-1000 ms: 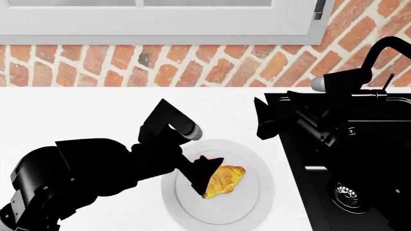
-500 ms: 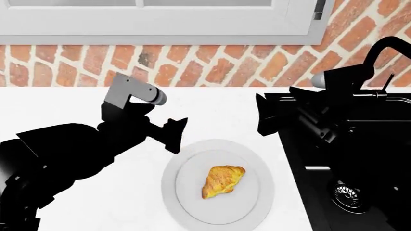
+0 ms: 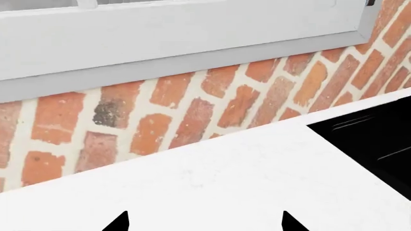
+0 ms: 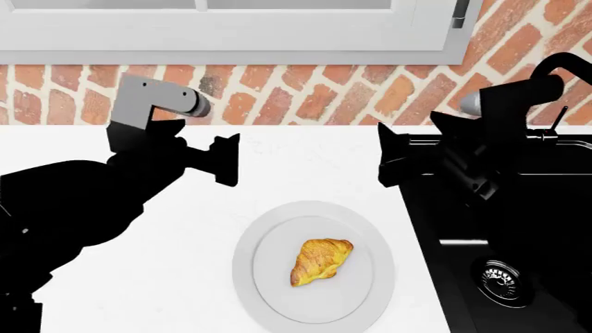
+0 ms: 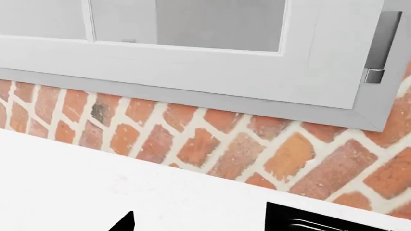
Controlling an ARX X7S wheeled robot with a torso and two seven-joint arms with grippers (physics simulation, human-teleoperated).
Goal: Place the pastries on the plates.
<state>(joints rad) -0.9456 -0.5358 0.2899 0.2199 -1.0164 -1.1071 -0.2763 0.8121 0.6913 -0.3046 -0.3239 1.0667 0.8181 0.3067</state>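
Observation:
A golden-brown croissant (image 4: 321, 260) lies on the plain pale grey-white plate (image 4: 248, 274) at the front of the white counter. My left gripper (image 4: 226, 159) is open and empty, raised behind and to the left of the plate. In the left wrist view its fingertips (image 3: 122, 222) stand wide apart over bare counter. My right gripper (image 4: 390, 157) hangs open and empty over the counter beside the sink's left edge. Only one of its fingertips (image 5: 125, 222) shows in the right wrist view. The round bun and the blue-rimmed plate are out of view.
A black sink (image 4: 518, 243) with a drain (image 4: 504, 281) fills the right side, with a black faucet (image 4: 545, 76) behind it. A brick wall (image 4: 306, 97) and a white window frame (image 4: 231, 35) bound the back of the counter.
My left gripper let go of the croissant on the plate, then lifted and drew back to the left. My right gripper shifted slightly up and right.

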